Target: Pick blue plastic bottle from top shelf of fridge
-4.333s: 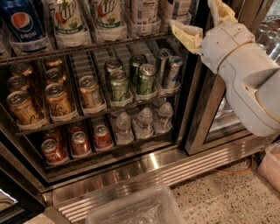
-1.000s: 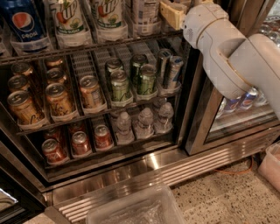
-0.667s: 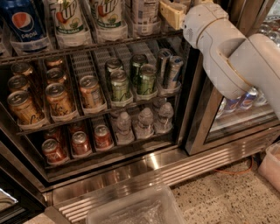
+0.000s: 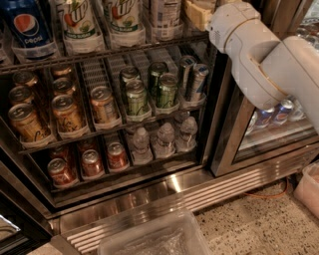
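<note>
The fridge point(image 4: 169, 187) stands open, its dark inside full of drinks. On the top shelf point(image 4: 124, 50) only the lower parts of the bottles show. The bottle at the right end, with a pale label point(image 4: 167, 15), appears to be the blue plastic bottle; its cap and upper part are cut off by the top edge. My gripper point(image 4: 198, 12), cream-coloured on a white arm point(image 4: 259, 64), reaches in from the right and sits right beside that bottle, at the shelf's right end. I cannot tell whether it touches the bottle.
A dark blue Pepsi bottle point(image 4: 27, 25) and two white-and-green soda bottles point(image 4: 77, 20) fill the shelf's left. Below are brown cans point(image 4: 65, 112), green cans point(image 4: 137, 97), small water bottles point(image 4: 164, 139) and red cans point(image 4: 92, 162). A clear plastic bin point(image 4: 154, 239) lies on the floor. The right glass door point(image 4: 269, 124) is closed.
Since 4.3 s ago the gripper has moved left into the top shelf's right end. Over the last second it has barely moved.
</note>
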### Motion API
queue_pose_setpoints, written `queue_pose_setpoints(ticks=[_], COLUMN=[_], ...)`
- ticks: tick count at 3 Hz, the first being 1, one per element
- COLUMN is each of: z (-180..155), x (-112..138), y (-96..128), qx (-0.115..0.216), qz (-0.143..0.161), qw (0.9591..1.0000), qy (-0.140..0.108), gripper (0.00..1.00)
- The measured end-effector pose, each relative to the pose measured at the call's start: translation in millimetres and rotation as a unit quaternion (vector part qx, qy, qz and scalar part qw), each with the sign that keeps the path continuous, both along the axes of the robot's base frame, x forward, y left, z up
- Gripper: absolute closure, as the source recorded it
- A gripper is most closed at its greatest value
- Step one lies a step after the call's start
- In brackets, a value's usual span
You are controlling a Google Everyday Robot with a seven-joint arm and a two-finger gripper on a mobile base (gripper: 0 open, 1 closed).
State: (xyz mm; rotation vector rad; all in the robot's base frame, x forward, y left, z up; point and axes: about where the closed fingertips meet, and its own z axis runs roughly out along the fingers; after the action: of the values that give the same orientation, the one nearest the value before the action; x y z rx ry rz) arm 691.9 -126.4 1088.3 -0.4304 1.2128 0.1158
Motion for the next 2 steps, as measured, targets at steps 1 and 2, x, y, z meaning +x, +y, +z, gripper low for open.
queue_pose_setpoints(ticks=[1, 2], z=[-0.3, 3.5], x=[0.1, -4.7], y=[-1.5, -5.7], qx=[-0.001, -0.004], qz=[0.000, -0.002], qw=[1.0000, 0.9999], qy=[-0.001, -0.011], gripper=[0.96, 1.00])
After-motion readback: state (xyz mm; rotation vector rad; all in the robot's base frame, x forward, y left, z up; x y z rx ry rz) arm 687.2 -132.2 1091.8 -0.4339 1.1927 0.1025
